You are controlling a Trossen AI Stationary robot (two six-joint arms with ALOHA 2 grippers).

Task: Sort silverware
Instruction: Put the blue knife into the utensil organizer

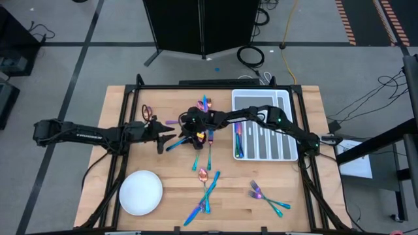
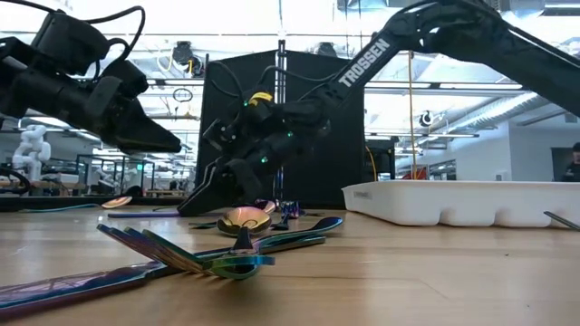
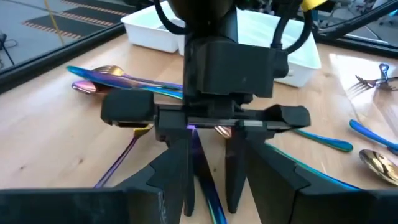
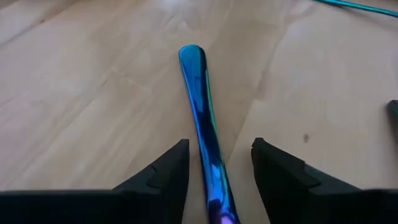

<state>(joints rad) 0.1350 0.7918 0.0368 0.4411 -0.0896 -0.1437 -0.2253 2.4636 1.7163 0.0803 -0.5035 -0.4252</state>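
Note:
The silverware is iridescent pieces scattered over the wooden table: a cluster (image 1: pixel 204 104) at the far middle, a spoon and crossed pieces (image 1: pixel 206 186) near the front, two forks (image 1: pixel 261 192) at the near right. A blue-handled piece (image 1: pixel 175 145) lies flat on the table. My right gripper (image 4: pixel 217 149) is open and low over it, one finger on each side of its handle (image 4: pixel 202 106) with gaps showing. My left gripper (image 1: pixel 164 136) is open, held above the table just left of that piece and facing the right gripper (image 3: pixel 208 168).
The white divided tray (image 1: pixel 281 104) sits at the far right with several pieces in its left compartment (image 1: pixel 238 140). The round white plate (image 1: pixel 140 192) is at the near left. A pink piece (image 1: pixel 147 111) lies at the far left. The spoon and crossed pieces lie between plate and forks.

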